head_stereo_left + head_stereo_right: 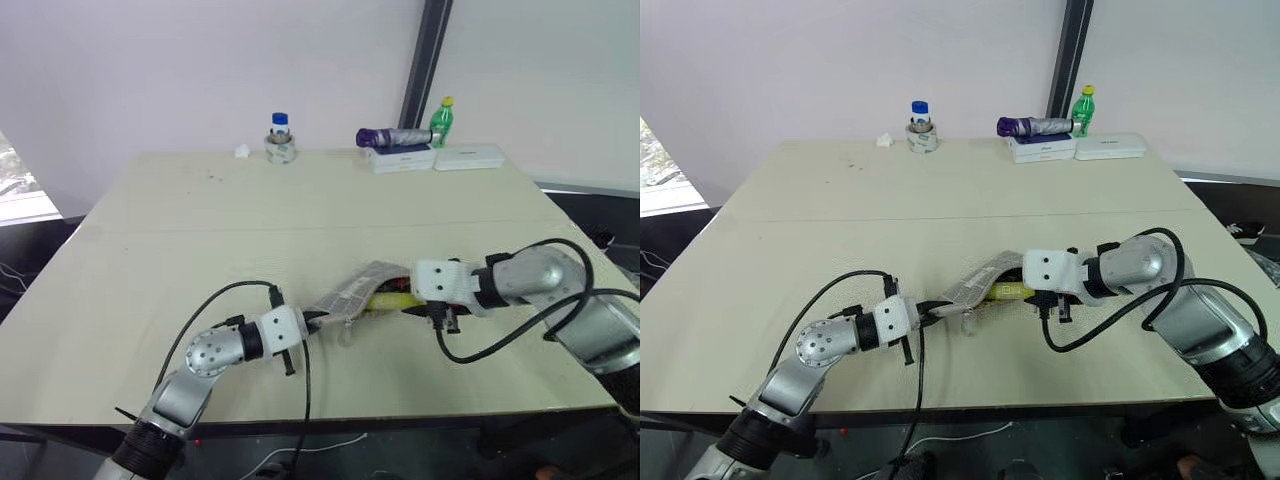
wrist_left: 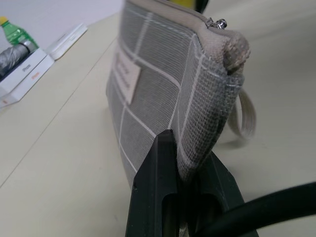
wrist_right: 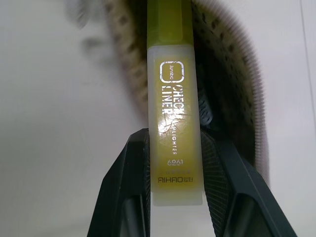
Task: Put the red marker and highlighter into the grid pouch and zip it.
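Note:
The grid pouch (image 1: 350, 290) lies near the table's front middle, grey with white lines and a small label (image 2: 128, 79). My left gripper (image 1: 308, 322) is shut on the pouch's left end, and the fabric is pinched between its black fingers (image 2: 160, 163). The zipper pull (image 2: 217, 23) and pale cord loop (image 2: 244, 116) sit at that end. My right gripper (image 3: 174, 136) is shut on the yellow highlighter (image 3: 174, 123). The highlighter's front end (image 1: 392, 299) is pushed into the pouch's open mouth. A sliver of red, seemingly the red marker (image 1: 399, 284), shows inside the mouth.
Along the table's far edge stand a blue-capped bottle on a tape roll (image 1: 280, 140), a folded purple umbrella (image 1: 395, 137) on white boxes (image 1: 402, 160), a green bottle (image 1: 441, 120) and another white box (image 1: 468, 157). The table's front edge (image 1: 400, 415) is close to both arms.

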Controlling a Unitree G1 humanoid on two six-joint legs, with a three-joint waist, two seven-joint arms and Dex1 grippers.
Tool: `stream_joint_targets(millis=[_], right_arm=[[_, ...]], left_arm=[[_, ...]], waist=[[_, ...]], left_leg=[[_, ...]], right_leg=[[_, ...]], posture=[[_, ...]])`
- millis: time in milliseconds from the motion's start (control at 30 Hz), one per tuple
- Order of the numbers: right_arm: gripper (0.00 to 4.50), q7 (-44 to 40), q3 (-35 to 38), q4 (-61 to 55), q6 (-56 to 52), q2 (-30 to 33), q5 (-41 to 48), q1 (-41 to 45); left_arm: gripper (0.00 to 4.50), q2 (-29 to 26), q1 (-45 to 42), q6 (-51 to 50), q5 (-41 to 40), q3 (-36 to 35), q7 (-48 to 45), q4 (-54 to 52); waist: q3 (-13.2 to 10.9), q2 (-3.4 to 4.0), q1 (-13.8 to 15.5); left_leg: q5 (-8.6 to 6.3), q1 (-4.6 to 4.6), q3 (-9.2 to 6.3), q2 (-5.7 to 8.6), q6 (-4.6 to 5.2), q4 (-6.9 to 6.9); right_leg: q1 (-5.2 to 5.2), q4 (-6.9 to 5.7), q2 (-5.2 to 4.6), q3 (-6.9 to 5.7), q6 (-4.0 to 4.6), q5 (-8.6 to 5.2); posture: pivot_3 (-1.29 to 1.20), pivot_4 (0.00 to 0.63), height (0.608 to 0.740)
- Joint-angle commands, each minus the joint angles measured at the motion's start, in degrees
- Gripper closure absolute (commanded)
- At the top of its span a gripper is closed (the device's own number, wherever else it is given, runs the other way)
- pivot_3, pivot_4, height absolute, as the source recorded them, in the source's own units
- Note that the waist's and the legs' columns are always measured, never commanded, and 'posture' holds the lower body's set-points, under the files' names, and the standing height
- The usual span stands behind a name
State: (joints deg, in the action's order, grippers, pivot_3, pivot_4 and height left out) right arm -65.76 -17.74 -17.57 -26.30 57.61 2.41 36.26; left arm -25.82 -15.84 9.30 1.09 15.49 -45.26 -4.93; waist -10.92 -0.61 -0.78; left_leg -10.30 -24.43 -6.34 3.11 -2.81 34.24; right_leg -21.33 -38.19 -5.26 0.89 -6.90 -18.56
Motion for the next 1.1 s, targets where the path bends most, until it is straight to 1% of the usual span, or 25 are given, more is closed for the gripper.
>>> stream_joint_targets(millis=[33, 67, 133, 200, 267, 300, 433, 533, 667, 767, 933, 1000, 1100], right_arm=[[3.65, -0.9, 0.6, -0.2, 1.9, -1.2, -0.8, 2.4], [3.65, -1.1, 1.0, 0.0, 1.9, -1.5, -0.6, 2.6], [2.63, -1.6, 1.8, 0.3, 1.6, -1.8, -0.4, 2.8], [1.77, -1.6, 3.0, 0.4, 1.7, -1.7, -0.2, 2.7], [0.70, -1.4, 5.4, 0.5, 1.7, -1.3, 0.8, 2.5], [0.25, -1.3, 6.6, 0.5, 1.5, -1.0, 1.3, 2.4], [0.25, -1.1, 11.8, 0.6, -0.6, 0.1, 4.0, 1.9], [0.25, -0.2, 15.6, -0.1, -3.3, 0.0, 6.6, 0.8], [0.25, 3.3, 20.5, -3.5, -11.3, -2.9, 12.4, -0.6], [0.25, 7.5, 21.8, -7.8, -17.4, -6.9, 16.3, -1.7], [0.25, 18.3, 20.3, -11.6, -27.2, -17.8, 20.1, -2.4], [0.25, 21.8, 18.7, -11.8, -28.5, -21.3, 19.9, -2.8], [0.25, 26.0, 18.0, -10.5, -29.4, -25.0, 19.5, -2.6]], left_arm=[[4.50, -0.1, 0.6, 0.8, 0.0, 0.9, -0.5, -2.7], [4.50, -0.1, 0.8, 0.7, 0.0, 0.9, -0.5, -2.9], [4.50, -0.2, 0.9, 0.5, -0.1, 0.7, -0.4, -3.1], [4.50, -0.2, 1.1, 0.1, -0.1, 0.6, -0.3, -3.3], [4.50, 0.6, 1.3, -1.5, -1.5, -0.5, 0.6, -3.8], [4.50, 0.9, 1.2, -2.3, -2.1, -0.9, 1.0, -4.0], [4.50, 2.4, 0.7, -6.1, -4.3, -2.6, 2.4, -4.1], [4.50, 5.0, -0.1, -11.3, -7.9, -4.8, 4.6, -4.3], [4.50, 9.7, -3.0, -19.8, -14.4, -8.6, 8.1, -5.2], [4.50, 12.2, -5.7, -23.9, -17.0, -10.3, 10.3, -5.0], [4.50, 16.0, -10.0, -27.9, -19.6, -11.7, 13.6, -3.8], [4.50, 16.9, -11.0, -28.4, -19.9, -11.6, 14.1, -3.7], [4.50, 17.5, -11.8, -28.4, -19.8, -11.1, 14.2, -3.3]], waist=[[0.0, 0.00, 0.0], [0.0, 0.00, 0.0], [0.0, 0.00, 0.1], [0.0, 0.00, 0.1], [0.0, 0.00, 0.1], [0.0, 0.00, 0.1], [0.0, 0.00, 0.1], [0.0, 0.00, 0.1], [0.0, -0.01, 0.1], [0.0, -0.01, -0.1], [0.0, -0.02, 0.1], [0.0, -0.02, 0.1], [0.0, -0.02, 0.1]], left_leg=[[0.00, 0.00, 0.00, 0.00, 0.00, 0.00], [0.00, 0.00, 0.00, 0.00, 0.00, 0.00], [0.00, 0.00, -0.01, 0.00, 0.00, 0.00], [0.00, 0.00, 0.00, 0.01, 0.00, 0.00], [0.00, 0.00, -0.01, 0.01, 0.00, 0.00], [0.00, 0.00, -0.01, 0.01, 0.00, 0.00], [0.00, 0.00, -0.01, 0.01, 0.00, 0.00], [0.00, 0.00, -0.01, 0.01, 0.00, 0.01], [0.00, 0.00, -0.03, 0.01, 0.00, 0.02], [0.00, 0.00, -0.03, 0.01, 0.01, 0.03], [0.01, -0.01, -0.04, 0.04, 0.00, 0.06], [0.01, -0.01, -0.05, 0.06, 0.00, 0.09], [0.01, -0.01, -0.04, 0.08, 0.00, 0.09]], right_leg=[[0.00, 0.00, 0.00, 0.00, 0.00, 0.00], [0.00, 0.00, -0.01, 0.00, 0.00, 0.00], [0.01, 0.00, -0.01, 0.00, 0.00, 0.00], [0.00, 0.00, -0.01, 0.00, 0.00, 0.00], [0.01, 0.00, -0.01, 0.00, 0.00, 0.00], [0.00, 0.00, -0.01, 0.00, 0.00, 0.00], [0.02, 0.00, -0.02, -0.01, 0.00, 0.00], [0.02, 0.00, -0.02, -0.01, 0.00, 0.00], [0.04, -0.03, -0.01, -0.02, 0.00, 0.00], [0.03, -0.04, 0.01, -0.02, -0.01, 0.00], [0.03, -0.06, 0.03, -0.03, -0.01, 0.01], [0.05, -0.07, 0.03, -0.02, -0.03, 0.02], [0.04, -0.07, 0.03, -0.02, -0.04, 0.02]], posture=[[0.00, 0.150, 0.740], [0.00, 0.150, 0.740], [0.00, 0.150, 0.740], [0.00, 0.150, 0.740], [0.00, 0.150, 0.740], [0.00, 0.150, 0.740], [0.00, 0.150, 0.740], [0.00, 0.150, 0.740], [0.00, 0.150, 0.740], [0.00, 0.150, 0.740], [0.00, 0.150, 0.740], [0.00, 0.150, 0.740], [0.00, 0.150, 0.740]])
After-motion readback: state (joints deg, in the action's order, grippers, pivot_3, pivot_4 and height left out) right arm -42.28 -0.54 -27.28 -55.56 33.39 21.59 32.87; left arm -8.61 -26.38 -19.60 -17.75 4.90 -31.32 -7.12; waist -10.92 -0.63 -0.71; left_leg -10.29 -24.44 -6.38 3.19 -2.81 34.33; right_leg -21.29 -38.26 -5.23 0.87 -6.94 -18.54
